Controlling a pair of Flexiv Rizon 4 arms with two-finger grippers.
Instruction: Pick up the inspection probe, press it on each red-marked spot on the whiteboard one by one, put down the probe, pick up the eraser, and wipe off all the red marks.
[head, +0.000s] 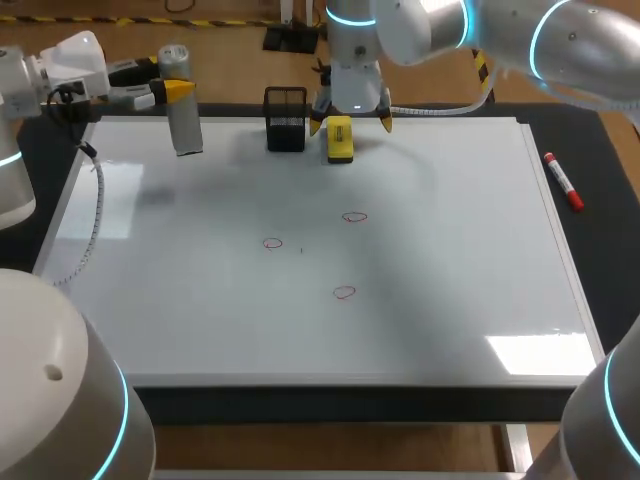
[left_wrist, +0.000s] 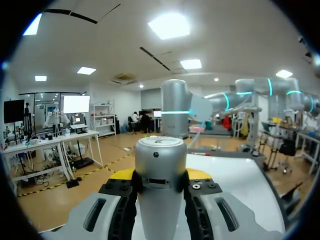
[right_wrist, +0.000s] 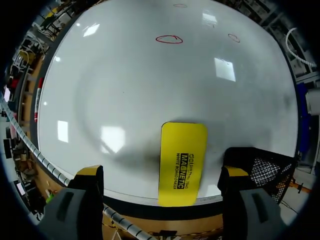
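The inspection probe (head: 181, 112), a silver cylinder, hangs upright over the whiteboard's (head: 450, 250) far left corner. My left gripper (head: 172, 92) is shut on it; in the left wrist view the probe (left_wrist: 161, 170) stands clamped between both fingers. Three red circles (head: 273, 243) (head: 355, 216) (head: 344, 292) are drawn mid-board. The yellow eraser (head: 340, 138) lies at the board's far edge. My right gripper (head: 350, 122) hovers open above it, and in the right wrist view the eraser (right_wrist: 182, 162) lies between the spread fingers of that gripper (right_wrist: 161, 174), untouched.
A black mesh holder (head: 286, 118) stands just left of the eraser, close to my right gripper's finger (right_wrist: 232, 175). A red marker (head: 563, 181) lies on the dark mat off the board's right edge.
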